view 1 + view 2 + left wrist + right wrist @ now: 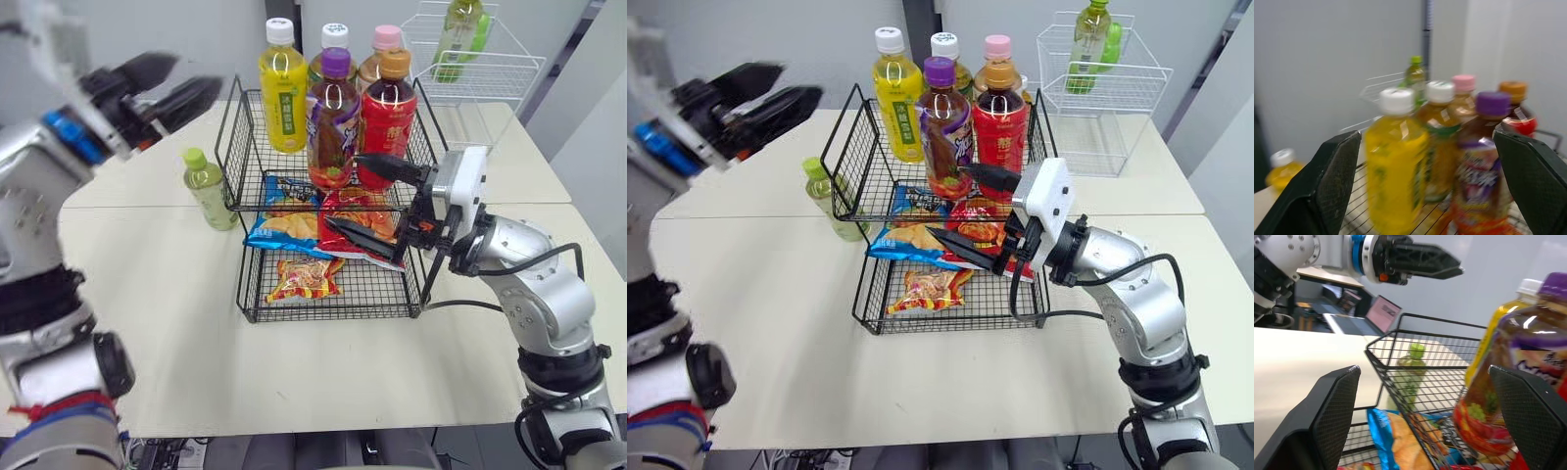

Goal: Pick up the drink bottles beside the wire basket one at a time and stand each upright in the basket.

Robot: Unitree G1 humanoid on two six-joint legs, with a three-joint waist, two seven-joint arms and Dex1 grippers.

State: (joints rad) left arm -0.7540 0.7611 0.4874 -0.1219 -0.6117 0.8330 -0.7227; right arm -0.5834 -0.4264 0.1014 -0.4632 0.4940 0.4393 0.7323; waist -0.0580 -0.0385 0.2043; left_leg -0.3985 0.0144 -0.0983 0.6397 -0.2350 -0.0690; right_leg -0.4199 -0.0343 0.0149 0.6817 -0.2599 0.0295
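A black two-tier wire basket (233,147) stands mid-table. Its upper tier holds several upright bottles: a yellow one (282,93), a purple-capped one (333,122), a red one (389,122) and two more behind. A small green bottle (208,188) stands upright on the table just left of the basket, also seen through the wires as the green bottle (1409,374). My left gripper (196,76) is raised above and left of the basket, open and empty. My right gripper (343,191) is open at the basket's right front, level with the purple and red bottles, holding nothing.
Snack bags lie in the basket: a blue one (284,230), a red one (364,220) and a small packet (304,279). A white wire rack (480,69) with a green bottle (460,29) stands at the back right. An orange-drink bottle (1282,169) sits far off.
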